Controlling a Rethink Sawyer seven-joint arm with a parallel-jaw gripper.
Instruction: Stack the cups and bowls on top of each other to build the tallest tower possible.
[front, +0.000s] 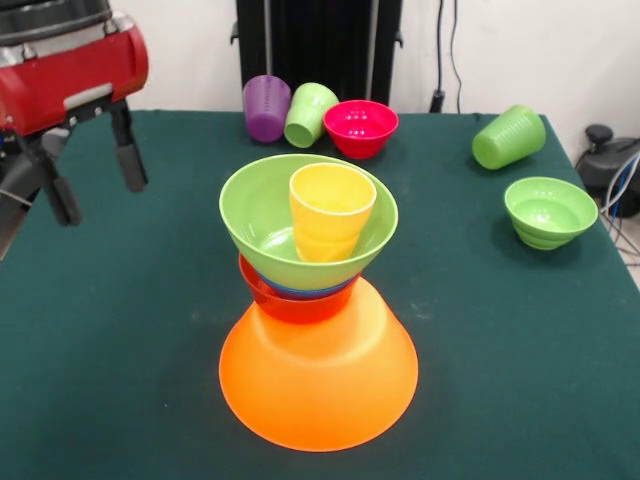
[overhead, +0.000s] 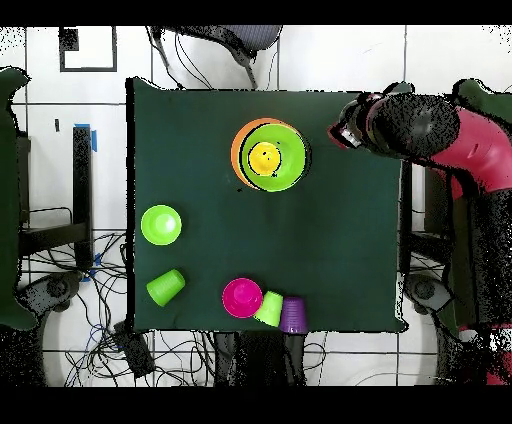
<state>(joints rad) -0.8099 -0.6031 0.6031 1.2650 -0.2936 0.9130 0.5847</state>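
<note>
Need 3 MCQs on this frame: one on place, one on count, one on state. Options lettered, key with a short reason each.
1. Where is the yellow cup?
A. Lying by the pink bowl
B. Upright inside the large light green bowl on the tower
C. Held in the gripper

2. How many cups lie on their sides on the table?
A. One
B. Two
C. Three

3. What is the gripper's state?
A. Open, holding nothing
B. Shut on a cup
C. Shut on a bowl

Key:
1 B: the yellow cup stands in the large light green bowl, which tops the tower.
2 C: the purple cup and a light green cup lie beside the pink bowl; another light green cup lies apart, near the small green bowl.
3 A: the gripper hangs to one side of the tower with its fingers apart and nothing between them.
</note>
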